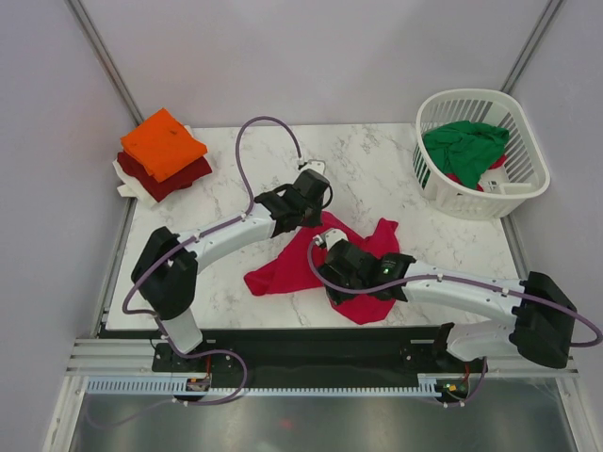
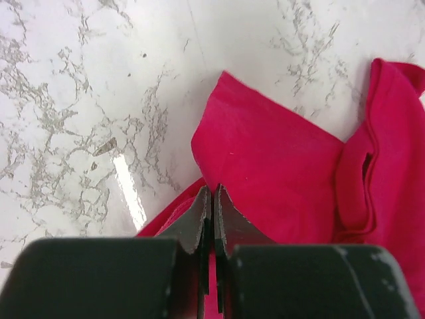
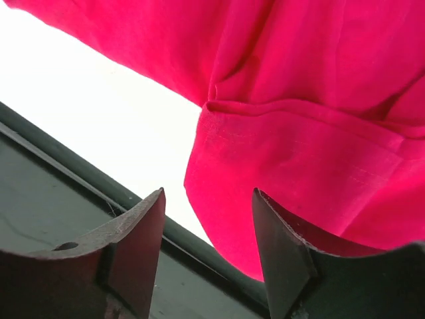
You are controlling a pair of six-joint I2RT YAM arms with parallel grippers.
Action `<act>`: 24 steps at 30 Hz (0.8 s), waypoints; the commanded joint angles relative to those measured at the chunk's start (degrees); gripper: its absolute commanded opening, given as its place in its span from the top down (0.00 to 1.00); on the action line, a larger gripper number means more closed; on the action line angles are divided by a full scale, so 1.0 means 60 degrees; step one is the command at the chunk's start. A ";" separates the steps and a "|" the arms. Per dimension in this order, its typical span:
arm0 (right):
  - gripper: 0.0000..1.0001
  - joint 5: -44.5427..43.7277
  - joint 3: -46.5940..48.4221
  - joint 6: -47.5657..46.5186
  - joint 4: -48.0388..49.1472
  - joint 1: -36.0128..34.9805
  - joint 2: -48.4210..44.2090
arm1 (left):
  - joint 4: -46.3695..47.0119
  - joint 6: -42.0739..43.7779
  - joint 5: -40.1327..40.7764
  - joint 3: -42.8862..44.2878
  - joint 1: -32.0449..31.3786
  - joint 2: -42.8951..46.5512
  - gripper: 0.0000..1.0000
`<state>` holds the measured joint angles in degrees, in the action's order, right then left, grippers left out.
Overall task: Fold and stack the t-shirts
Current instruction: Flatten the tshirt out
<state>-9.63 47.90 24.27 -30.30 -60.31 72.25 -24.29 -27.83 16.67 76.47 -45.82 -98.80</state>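
A crimson-red t-shirt point(image 1: 278, 271) lies crumpled on the marble table near its front edge. My left gripper point(image 1: 306, 224) sits at the shirt's far edge. In the left wrist view its jaws point(image 2: 213, 189) are pressed together, with red cloth point(image 2: 279, 166) showing between the fingers. My right gripper point(image 1: 337, 287) is over the shirt's near part. In the right wrist view it point(image 3: 208, 193) stands open, with a hemmed corner of the shirt point(image 3: 299, 80) lying below the fingers. An orange t-shirt point(image 1: 162, 143) lies folded on a dark red one point(image 1: 170, 179) and a white one point(image 1: 127, 184) at the back left.
A white slatted basket point(image 1: 528, 141) stands at the back right with a green t-shirt point(image 1: 464, 146) in it and a bit of red cloth under that. The table's dark front rail point(image 3: 80, 199) runs just below the right gripper.
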 commanded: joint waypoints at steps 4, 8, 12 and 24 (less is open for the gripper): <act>0.38 0.0140 0.0278 0.0276 0.0466 -0.0259 0.0950 | -0.0243 -0.0004 0.0313 -0.0131 0.0005 -0.0203 0.98; 0.32 -0.0065 0.0425 0.0320 0.0757 -0.0582 0.1317 | -0.0243 -0.0048 0.0328 -0.0147 0.0005 -0.0261 0.98; 0.26 -0.0752 0.0586 0.0378 0.0861 -0.0641 0.1742 | -0.0243 -0.0048 0.0284 -0.0146 0.0005 -0.0276 0.98; 0.64 -0.2467 0.0791 0.0466 0.0832 -0.0656 0.2900 | -0.0243 -0.0078 0.0006 -0.0410 0.0225 -0.0261 0.98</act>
<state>-20.16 50.89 26.26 -26.13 -64.01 89.10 -26.48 -27.88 16.36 74.46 -44.91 -100.79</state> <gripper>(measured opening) 0.403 0.037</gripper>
